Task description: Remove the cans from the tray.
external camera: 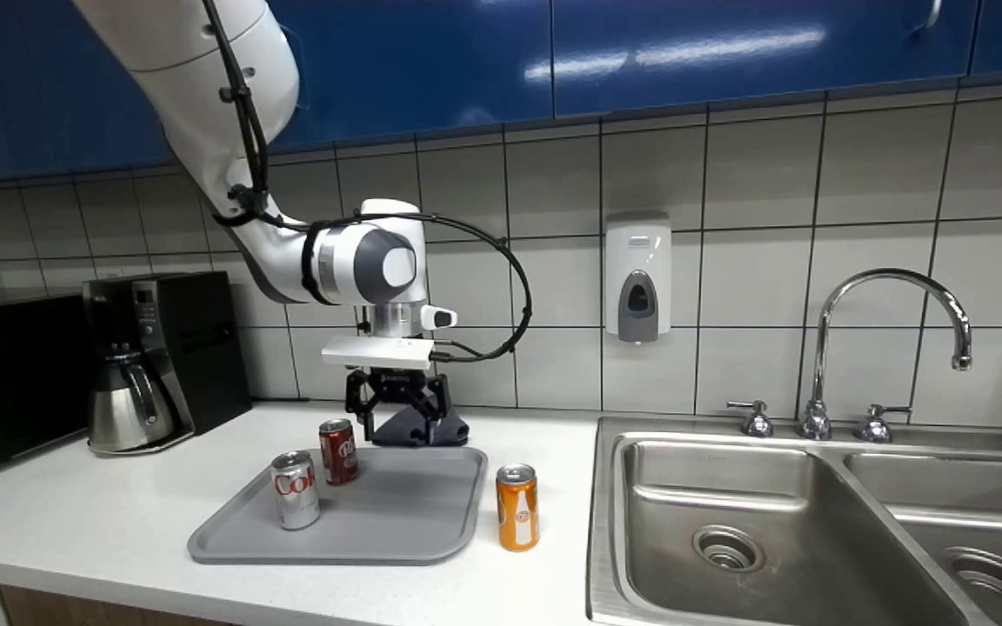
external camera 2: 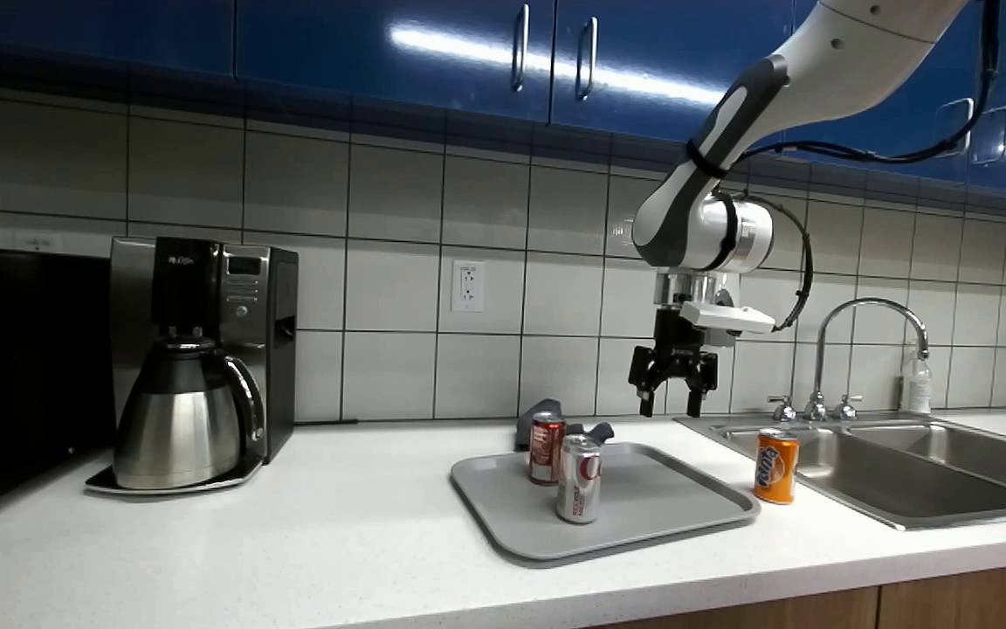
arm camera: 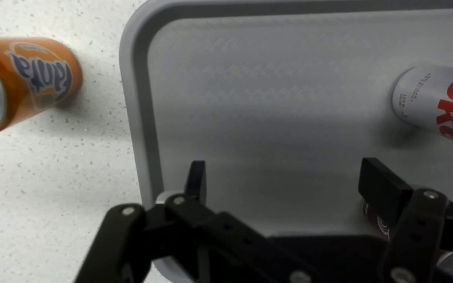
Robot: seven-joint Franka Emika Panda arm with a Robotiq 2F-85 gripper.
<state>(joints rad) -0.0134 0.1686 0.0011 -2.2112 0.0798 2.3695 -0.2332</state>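
Grey tray (external camera: 405, 513): Diet Coke can (external camera: 296, 492), near; dark-red soda can (external camera: 338, 454), far. Fanta can (external camera: 517, 509): on counter (external camera: 75, 513), right of tray. Gripper (external camera 2: 670, 409): spread wide, above tray.

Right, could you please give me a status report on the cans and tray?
Hand open, empty, over the tray. Silver can and dark red can on it; orange can off. Dark bundle behind the tray, possibly in the way.
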